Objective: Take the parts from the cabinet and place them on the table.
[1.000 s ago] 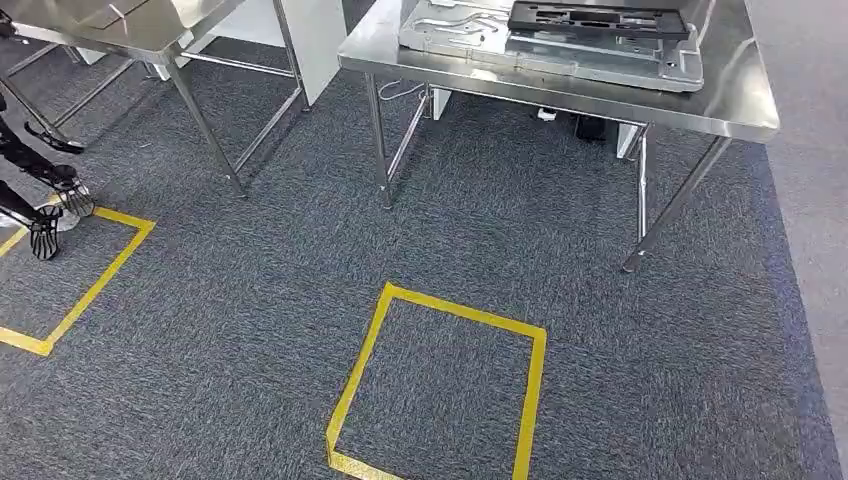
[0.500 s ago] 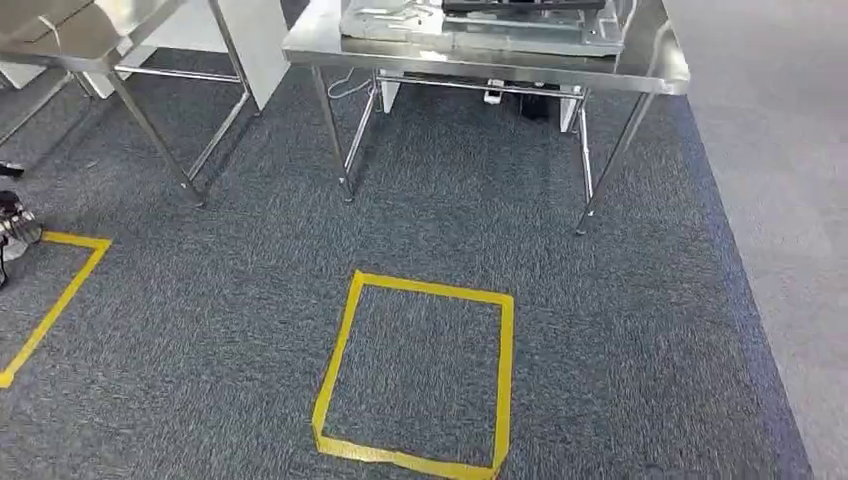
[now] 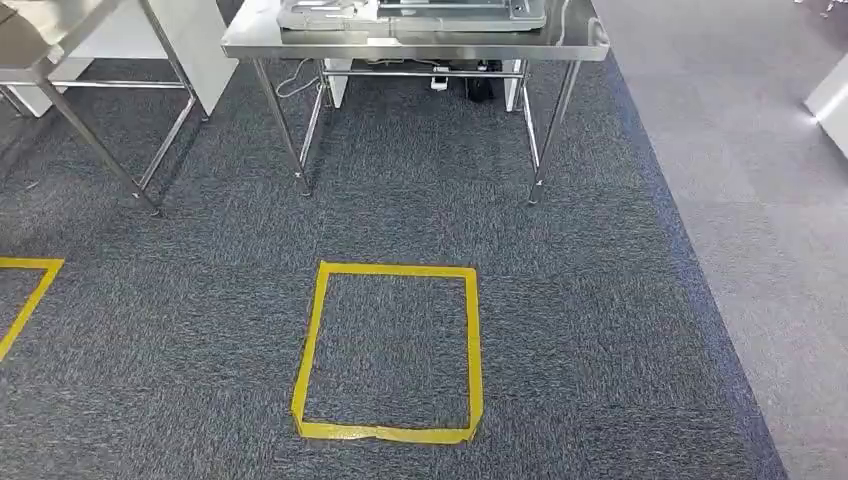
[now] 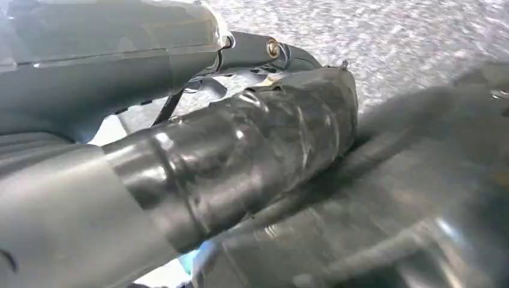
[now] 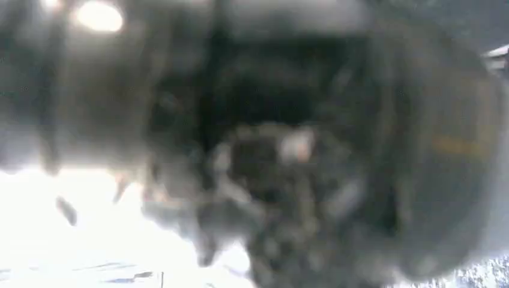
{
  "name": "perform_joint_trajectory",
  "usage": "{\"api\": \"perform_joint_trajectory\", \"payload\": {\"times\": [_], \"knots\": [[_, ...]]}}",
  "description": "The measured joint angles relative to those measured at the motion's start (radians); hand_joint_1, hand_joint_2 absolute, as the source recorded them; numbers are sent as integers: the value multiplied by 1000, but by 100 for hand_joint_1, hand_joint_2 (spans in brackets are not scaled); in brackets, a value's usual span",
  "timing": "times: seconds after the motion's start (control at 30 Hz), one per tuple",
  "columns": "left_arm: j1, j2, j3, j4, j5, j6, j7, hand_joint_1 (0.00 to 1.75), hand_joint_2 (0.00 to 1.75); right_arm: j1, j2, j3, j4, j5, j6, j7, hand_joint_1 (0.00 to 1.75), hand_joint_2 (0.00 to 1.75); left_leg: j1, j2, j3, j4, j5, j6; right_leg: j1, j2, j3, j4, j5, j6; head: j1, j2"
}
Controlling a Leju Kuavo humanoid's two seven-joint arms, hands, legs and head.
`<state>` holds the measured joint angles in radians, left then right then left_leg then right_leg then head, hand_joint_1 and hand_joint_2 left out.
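Note:
A steel table [image 3: 560, 45] stands at the far side of the carpet. On it lies a flat silver part [image 3: 330, 14], cut off by the picture's top edge. In the left wrist view my left hand [image 4: 264, 150] appears as a grey ribbed cover close to the camera, with blurred carpet and grey shapes behind it; its fingers are hidden. The right wrist view is badly blurred: my right hand [image 5: 282, 180] is a dark smear, and I cannot make out how its fingers lie or whether it holds anything.
A yellow tape square [image 3: 390, 350] marks the carpet in front of the table. Part of a second tape square [image 3: 25, 290] lies at the left edge. Another steel table [image 3: 60, 40] stands at the far left. Lighter grey flooring [image 3: 760, 200] runs along the right.
The camera has turned: the whole scene has slid left and up, the table now sits at the top edge, and the dark robot feet at the left have left the picture.

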<state>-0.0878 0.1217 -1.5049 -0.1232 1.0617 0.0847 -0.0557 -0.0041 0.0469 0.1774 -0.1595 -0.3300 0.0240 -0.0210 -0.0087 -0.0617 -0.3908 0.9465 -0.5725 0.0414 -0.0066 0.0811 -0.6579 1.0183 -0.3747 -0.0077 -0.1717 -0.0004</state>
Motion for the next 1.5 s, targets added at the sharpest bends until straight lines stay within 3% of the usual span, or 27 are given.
{"api": "perform_joint_trajectory", "payload": {"times": [0.07, 0.17, 0.23, 0.27, 0.33, 0.37, 0.4, 0.43, 0.47, 0.57, 0.63, 0.7, 0.73, 0.8, 0.87, 0.93, 0.97, 1.07, 1.1, 1.17, 1.2, 1.23, 1.27, 1.3, 1.37, 1.43, 1.5], "knots": [[-3, -4, 0, -1, 0, -1, 0, 0, 0, 5, -2, 1, 3, 0, -3, 0, 0, 0, 19, 29, -10, -25, 36, 7, 5, 13, -8, -8, 20, 13, 1, 0], [-3, -5, 0, -1, 0, -2, 0, 0, 0, 1, -3, 5, 2, 0, -6, 0, 0, 0, 10, 71, -53, -20, 70, 20, 2, -60, -44, 126, -164, 21, 2, 0], [4, -5, -2, -1, -21, 4, -14, 0, 0, 2, -6, 6, 2, -2, -16, -1, 0, 0, 8, 100, -90, -3, 85, 19, -8, -72, -62, 263, -223, 32, 2, 0], [1, -14, -9, -1, -46, 22, -25, 0, 0, 2, -6, 6, 2, -7, -24, -1, 0, 0, 9, 114, -113, 10, 93, 16, -15, -75, -55, 300, -200, 41, 2, 0], [-8, -38, -19, -1, -69, 47, -26, 0, 0, 2, -6, 6, 2, -14, -31, -2, 0, 0, 12, 134, -157, 41, 103, 7, -29, -85, 12, 254, -116, 54, 2, 0], [-10, -48, -21, -3, -74, 58, -21, 0, 0, 1, -6, 6, 2, -14, -30, -5, 0, 0, 15, 142, -178, 57, 106, 2, -34, -96, 69, 189, -101, 59, 2, 0], [-19, -54, -24, -7, -78, 68, -14, 0, 0, -2, -6, 6, 1, -14, -29, -6, 0, 0, 13, 148, -191, 77, 109, -3, -38, -126, 136, 104, -132, 64, 2, 0], [-18, -58, -25, -9, -80, 73, -9, 0, 0, -5, -6, 6, -2, -14, -27, -6, 0, 0, 12, 151, -205, 92, 110, -10, -24, -143, 180, 21, -177, 63, 2, 0], [-18, -59, -25, -11, -84, 76, -7, 0, 0, -4, -6, 6, -2, -14, -27, -6, 0, 0, 9, 162, -207, 94, 114, -18, -22, -138, 177, 19, -184, 42, -1, 0], [-21, -60, -26, -15, -86, 78, -5, 0, 0, 5, -6, 6, 0, -14, -27, -6, 0, 0, 18, 174, -212, 90, 134, -43, -20, -118, 144, 13, -157, 6, 0, 0], [-22, -60, -26, -16, -86, 78, -6, 0, 0, -3, -6, 6, 0, -14, -27, -6, 0, 0, 19, 98, -233, 138, 33, -56, -20, -109, 113, 12, -130, -11, 0, 0], [-21, -60, -27, -16, -86, 77, -6, 0, 0, -2, -6, 6, 0, -14, -27, -6, 0, 0, 19, 70, -254, 262, -94, -51, -12, -95, 77, 13, -103, -21, 0, 0], [-21, -61, -27, -16, -85, 77, -8, 0, 0, -2, -6, 6, 0, -14, -27, -6, 0, 0, 17, 68, -256, 328, -122, -45, -7, -82, 57, 14, -87, -22, 0, 0], [-22, -61, -28, -18, -84, 77, -9, 0, 0, -1, -6, 6, 0, -14, -27, -6, 0, 0, 12, 66, -227, 363, -73, -35, -3, -60, 25, 17, -59, -21, 0, 0], [-23, -61, -31, -18, -83, 73, -9, 0, 0, -1, -6, 6, 0, -14, -27, -6, 0, 0, 7, 53, -129, 257, 11, -20, -1, -36, -8, 21, -33, -19, 0, 0], [-22, -59, -33, -18, -83, 71, -9, 0, 0, -5, -2, 6, -2, -13, -23, -7, 0, 0, -1, -6, 10, 62, -11, 2, 3, -15, -24, 23, -10, -11, 0, 0], [-21, -59, -34, -19, -83, 68, -10, 0, 0, -4, -2, 6, -2, -13, -23, -7, 0, 0, -1, -4, 44, -10, -32, 3, 4, -5, -29, 22, 3, -6, 0, 0], [-22, -65, -37, -25, -76, 65, -20, 0, 0, 4, -2, 6, 0, -11, -24, -7, 0, 0, -5, 21, 23, -15, -11, 5, 8, 22, -35, -2, 46, 16, 0, 0], [-23, -66, -37, -27, -69, 66, -33, 0, 0, 5, -5, 6, 2, -11, -26, -7, 0, 0, 4, 44, 14, -19, 6, 10, 2, 6, -41, 5, 32, 13, 0, 0], [-14, -67, -36, -29, -65, 66, -51, 0, 0, 1, -5, 7, 2, -8, -29, -13, 0, 0, 3, 63, -7, -22, 26, 28, -1, -51, -64, 91, -102, 17, 0, 0], [-10, -68, -36, -30, -61, 66, -56, 0, 0, 3, -5, 9, 2, -3, -31, -18, 0, 0, 3, 76, -16, -20, 33, 26, -3, -64, -78, 160, -156, 22, 1, 0], [-7, -68, -36, -30, -55, 64, -57, 0, 0, 5, -5, 11, 2, 6, -38, -23, 0, 0, 3, 92, -30, -18, 42, 25, -6, -70, -94, 242, -185, 30, 1, 0], [-7, -68, -36, -30, -51, 63, -57, 0, 0, 5, -5, 15, 2, 14, -47, -22, 0, 0, 3, 106, -44, -13, 48, 22, -10, -73, -102, 300, -173, 36, 1, 0], [-6, -68, -35, -30, -48, 62, -56, 0, 0, 5, -5, 19, 2, 21, -52, -22, 0, 0, 3, 119, -58, -6, 54, 18, -14, -76, -95, 324, -133, 41, 0, 0], [-7, -68, -35, -30, -48, 63, -51, 0, 0, 5, -5, 24, 2, 23, -50, -22, 0, 0, 4, 146, -83, 9, 58, 11, -22, -90, -14, 247, -68, 46, 1, 0], [-9, -66, -35, -30, -48, 65, -47, 0, 0, 2, -5, 24, 0, 23, -45, -19, 0, 0, -1, 164, -99, 29, 54, 1, -20, -155, 135, 60, -110, 44, 1, 0], [-8, -66, -34, -30, -48, 65, -44, 0, 0, 4, -5, 28, 0, 23, -45, -19, 0, 0, -3, 183, -99, 46, 55, -12, -10, -152, 152, 3, -146, 22, 0, 0]]}}
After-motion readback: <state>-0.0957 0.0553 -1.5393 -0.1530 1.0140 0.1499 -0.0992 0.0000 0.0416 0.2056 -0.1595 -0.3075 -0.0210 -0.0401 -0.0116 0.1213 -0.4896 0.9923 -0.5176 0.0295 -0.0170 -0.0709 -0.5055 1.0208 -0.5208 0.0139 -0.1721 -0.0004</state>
